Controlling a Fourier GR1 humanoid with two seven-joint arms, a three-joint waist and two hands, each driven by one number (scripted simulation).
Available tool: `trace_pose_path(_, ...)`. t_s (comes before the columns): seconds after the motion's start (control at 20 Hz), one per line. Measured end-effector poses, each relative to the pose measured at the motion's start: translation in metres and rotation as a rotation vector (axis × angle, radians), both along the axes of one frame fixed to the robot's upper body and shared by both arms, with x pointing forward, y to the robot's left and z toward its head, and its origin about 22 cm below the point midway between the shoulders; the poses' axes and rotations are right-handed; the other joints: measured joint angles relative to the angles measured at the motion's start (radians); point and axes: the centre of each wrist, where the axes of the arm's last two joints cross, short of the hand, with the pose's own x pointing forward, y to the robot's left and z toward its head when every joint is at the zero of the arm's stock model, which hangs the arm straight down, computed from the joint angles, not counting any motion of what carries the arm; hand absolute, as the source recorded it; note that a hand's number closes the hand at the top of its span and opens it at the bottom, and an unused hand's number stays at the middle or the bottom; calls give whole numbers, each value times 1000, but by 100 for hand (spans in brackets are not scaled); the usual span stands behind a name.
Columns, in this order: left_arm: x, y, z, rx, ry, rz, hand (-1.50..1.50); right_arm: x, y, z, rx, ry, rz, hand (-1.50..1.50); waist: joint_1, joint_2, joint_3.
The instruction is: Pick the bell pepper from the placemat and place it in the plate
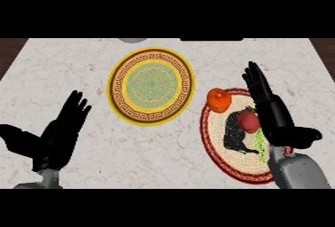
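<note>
I see bare worktop [163, 148] between the plate [151, 86] and the placemat [221, 157]. My right hand [271, 111], fingers straight, holds nothing, just beside the red bell pepper [248, 121] on the placemat.

A pale marble counter [131, 150] seen from steeply above. Near its middle lies a round plate [152, 86] with a yellow rim, a brown key-pattern band and a green centre. To its right, close by, lies a round woven placemat [219, 153] edged in red. A red bell pepper [248, 120] sits on the placemat, and a small orange round object [218, 99] sits at the placemat's upper-left edge, between pepper and plate. The right hand [276, 119] is over the placemat's right side, fingers straight, just beside the pepper; contact cannot be made out. The left hand [60, 132] rests open at the lower left, fingers up.
</note>
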Motion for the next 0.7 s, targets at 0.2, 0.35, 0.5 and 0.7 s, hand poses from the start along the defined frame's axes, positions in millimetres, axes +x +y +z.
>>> trace_pose_path(0.2,11,7,13,127,-56,1,0,18,0,13,80,-28,-257,-150,-11,-2,-12)
trace_pose_path(0.35,18,14,23,240,-110,-8,0,25,-19,10,27,-36,-480,150,-29,8,-26)
trace_pose_path(0.5,21,17,29,306,-139,-27,0,22,-53,-15,-230,44,-659,-150,-32,20,-36)
trace_pose_path(0.7,31,12,30,371,-154,-58,0,28,-21,-44,-193,103,-919,-150,-17,15,-27)
